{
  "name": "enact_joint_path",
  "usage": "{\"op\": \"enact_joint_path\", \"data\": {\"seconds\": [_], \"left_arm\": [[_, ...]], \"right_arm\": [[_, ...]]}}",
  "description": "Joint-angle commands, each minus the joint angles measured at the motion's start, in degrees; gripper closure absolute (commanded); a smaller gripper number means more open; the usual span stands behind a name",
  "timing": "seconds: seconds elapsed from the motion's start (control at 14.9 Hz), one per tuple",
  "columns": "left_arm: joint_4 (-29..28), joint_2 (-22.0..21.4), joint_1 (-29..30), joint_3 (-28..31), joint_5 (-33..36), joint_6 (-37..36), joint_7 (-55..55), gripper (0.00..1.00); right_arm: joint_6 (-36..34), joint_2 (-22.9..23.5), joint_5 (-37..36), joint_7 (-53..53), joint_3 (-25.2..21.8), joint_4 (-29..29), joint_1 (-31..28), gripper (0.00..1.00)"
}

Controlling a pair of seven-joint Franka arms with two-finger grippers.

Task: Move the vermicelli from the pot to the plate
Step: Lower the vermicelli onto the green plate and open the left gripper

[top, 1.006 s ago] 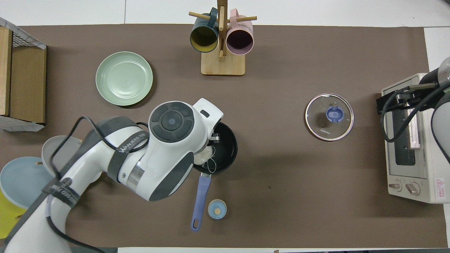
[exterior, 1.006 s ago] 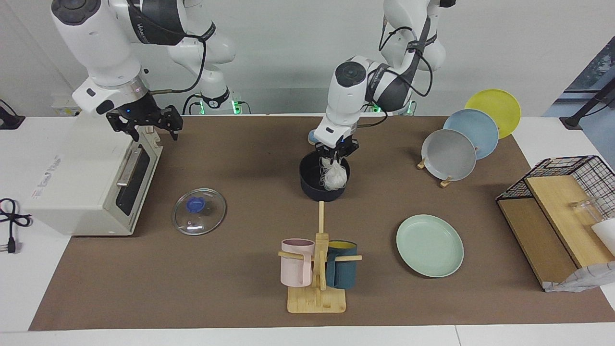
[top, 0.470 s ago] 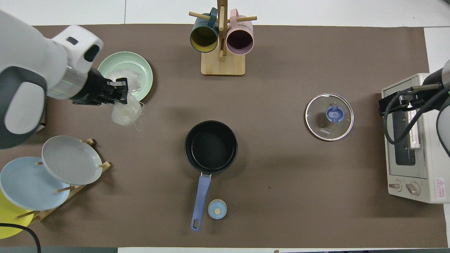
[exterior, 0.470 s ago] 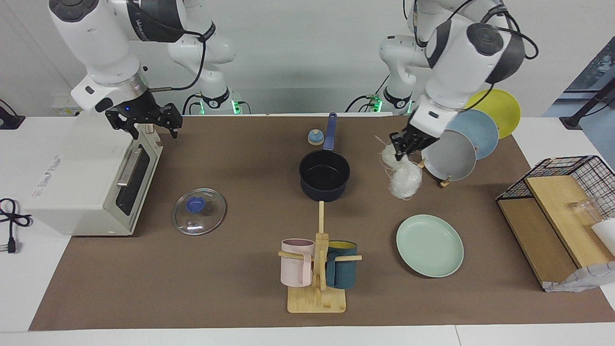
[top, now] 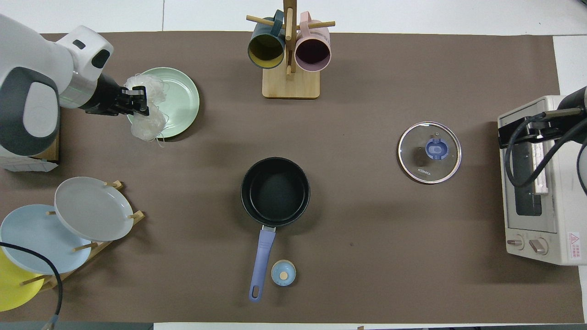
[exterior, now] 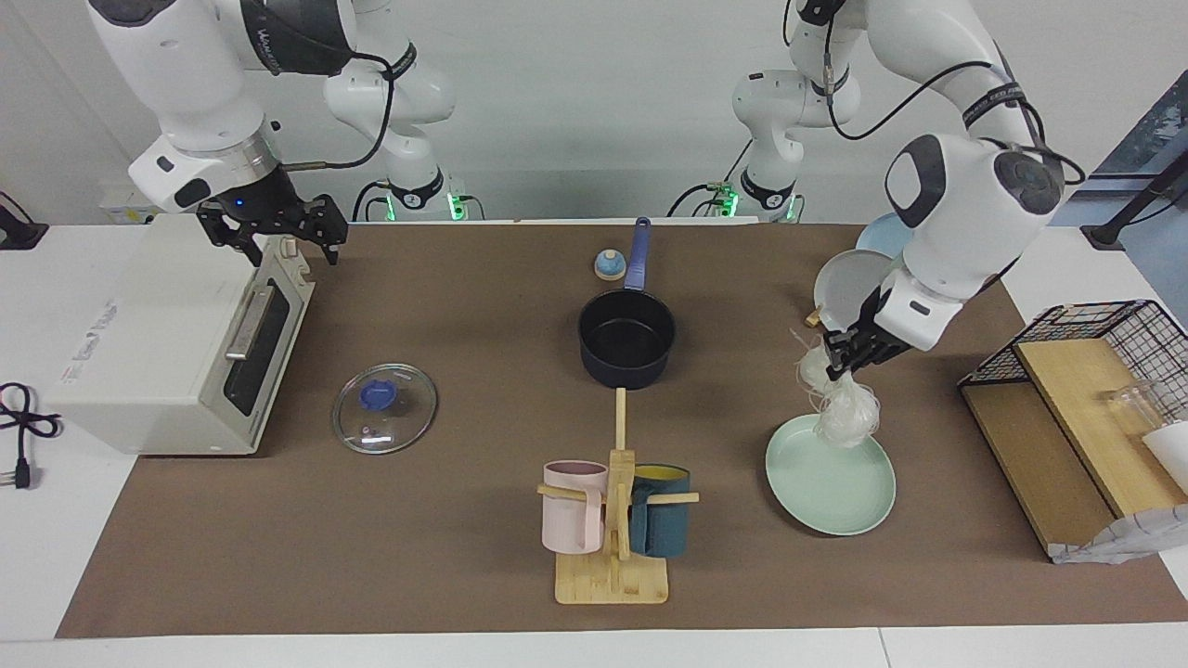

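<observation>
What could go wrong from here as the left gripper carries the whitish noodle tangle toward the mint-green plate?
1. The left gripper holds the translucent whitish vermicelli over the rim of the round pale mint-green plate near the mug rack; released here, part may land on the brown mat.
2. Loose strands trail from the clump and could cling to the fingers on release.

Glass lid [exterior: 385, 408] lies flat beside the toaster oven [exterior: 176, 343]; pink mug [exterior: 574, 520] and teal mug [exterior: 661, 524] hang on their bamboo rack [exterior: 613, 580].
</observation>
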Motion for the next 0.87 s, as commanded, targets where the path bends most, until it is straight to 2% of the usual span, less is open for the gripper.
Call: {"op": "enact_joint_path", "data": {"seconds": [0.0,0.27,0.6,0.67,0.74,0.8], "left_arm": [[-1.4,3.3,1.4,-0.4,1.5,5.4,3.5,1.00],[-1.6,6.6,1.7,-0.3,1.5,9.7,8.9,1.00],[-3.1,7.3,1.8,-0.3,1.6,12.7,10.4,1.00],[-2.9,7.2,1.8,-0.3,1.6,12.6,10.6,0.42],[-2.7,6.8,1.8,-0.2,1.6,12.0,10.6,0.00],[-2.7,6.2,1.9,-0.2,1.6,11.3,10.3,0.00]], "right_arm": [[0.6,-0.9,1.3,-1.1,0.9,-1.7,-1.8,0.00],[0.8,-0.9,1.3,-1.1,0.9,-1.7,-2.4,0.00],[-2.0,0.7,1.3,-1.1,2.3,0.3,-3.3,0.00],[-3.0,0.7,1.3,-1.1,2.2,1.5,-3.2,0.00],[-3.1,0.2,1.3,-1.1,1.8,1.5,-3.1,0.00],[-3.2,0.1,1.3,-1.2,1.7,1.4,-3.1,0.00]]}}
